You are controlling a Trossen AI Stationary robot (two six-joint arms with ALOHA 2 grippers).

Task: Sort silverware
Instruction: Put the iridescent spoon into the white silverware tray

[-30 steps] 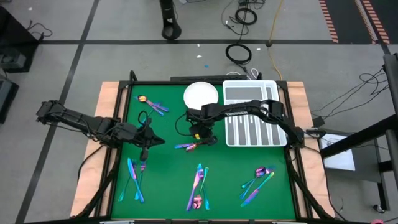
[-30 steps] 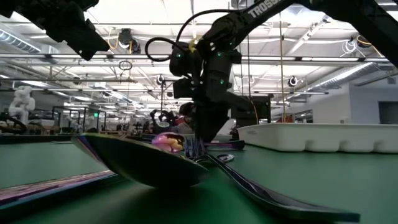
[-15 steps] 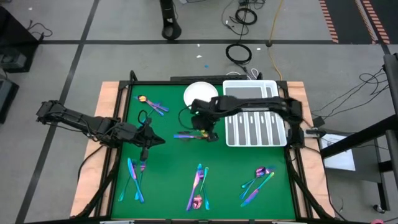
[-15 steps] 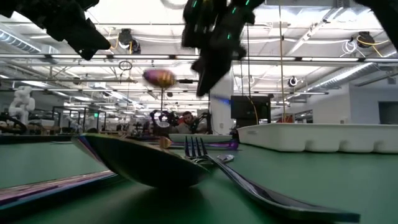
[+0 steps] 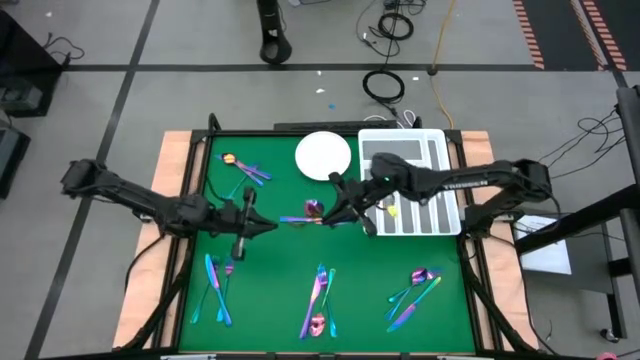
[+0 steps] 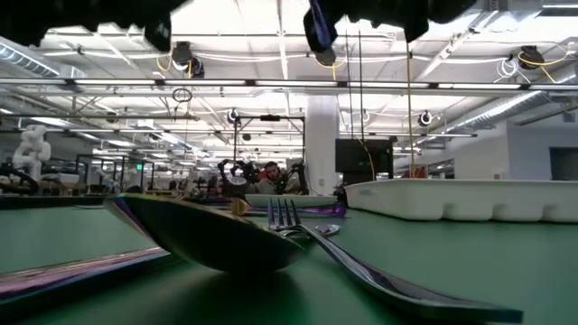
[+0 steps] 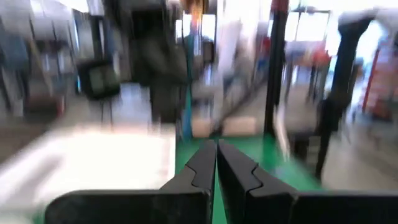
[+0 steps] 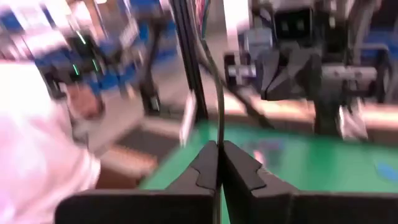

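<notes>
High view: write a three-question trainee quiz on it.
1. True or false: the white plate lies to the picture's left of the white slotted tray.
2. Which gripper is shut on the spoon? A: left gripper. B: right gripper.
3. Fill in: the left gripper is ___ (open or shut).
Key: 1 true; 2 B; 3 shut.

Grey concrete floor (image 5: pixel 120 60) is seen around the green-topped table (image 5: pixel 270 270), crossed by dark tape lines. Coiled black cables (image 5: pixel 383 85) are seen on the floor beyond the tabletop's far edge. Ceiling trusses and strip lights (image 6: pixel 470 113) are seen overhead; a white column (image 6: pixel 320 144) is seen behind.
</notes>
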